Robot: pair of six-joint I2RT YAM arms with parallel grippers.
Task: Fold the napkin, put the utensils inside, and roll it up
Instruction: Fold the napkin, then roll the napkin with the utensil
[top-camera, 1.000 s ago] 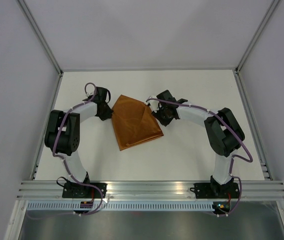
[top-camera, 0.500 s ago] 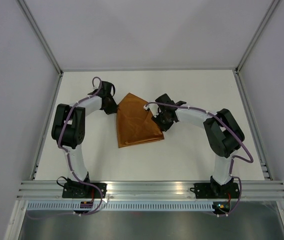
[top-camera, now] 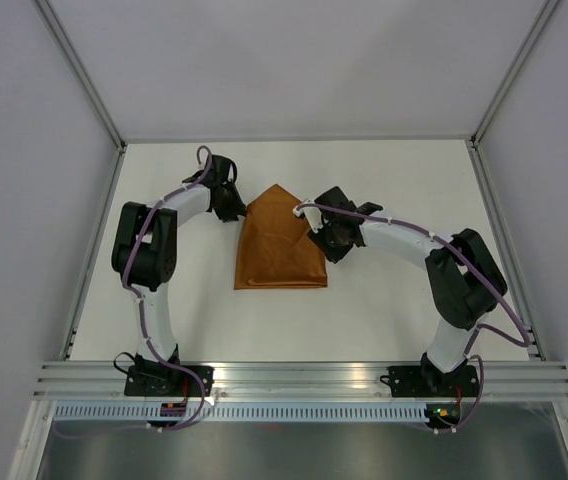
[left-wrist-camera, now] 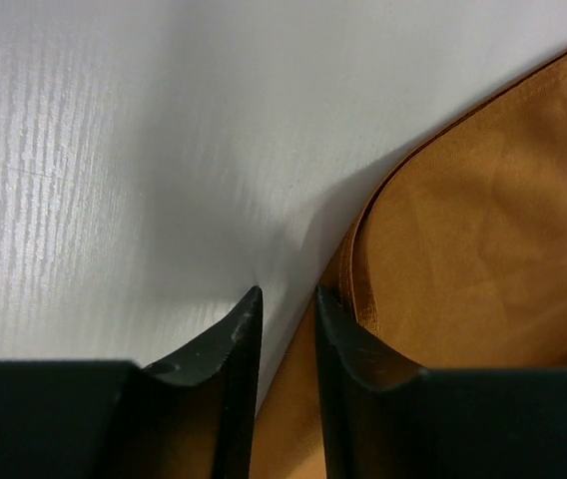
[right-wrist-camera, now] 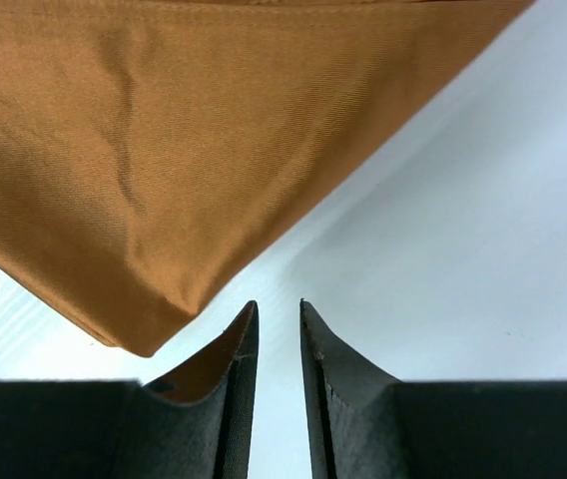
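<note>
The left pincer, seen from the overhead camera, sits at the upper left edge of the napkin. The right pincer sits against its right edge. The rust-brown cloth lies folded mid-bench between the two arms, peaked at the far end and with a straight near edge.

In the left wrist view, the left pincer's jaws are drawn in to a narrow slit. The napkin's hemmed, layered edge curves down from the upper right and runs into that slit, but the pincer is opening and has let go of the cloth there. Bare white bench fills the left of this view.

In the right wrist view, the right pincer's jaws are likewise nearly together. The gap between them is empty. The napkin spreads across the top, one corner hanging just beside the fingertips.
</note>
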